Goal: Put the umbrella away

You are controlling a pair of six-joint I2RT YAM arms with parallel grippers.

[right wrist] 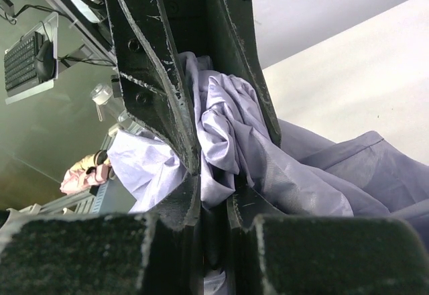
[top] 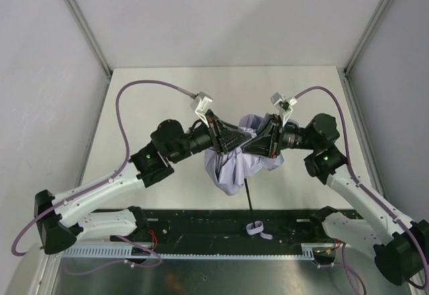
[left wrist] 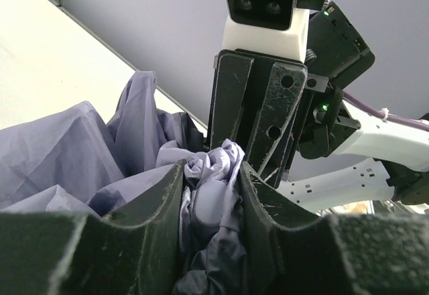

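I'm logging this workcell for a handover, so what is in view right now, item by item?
umbrella: one, pale lavender-grey fabric, bunched at the middle of the table, pinched from both sides
shaft: one, thin and black, running from the fabric towards the arm bases
wrist loop: one, pale lavender, at the shaft's near end, over the rail
table: one, white, walled on three sides
rail: one, black, along the near edge between the arm bases
cables: two, purple, one looping along each arm
left gripper: one, black, shut on the umbrella fabric
right gripper: one, black, shut on the same fabric, facing the left one
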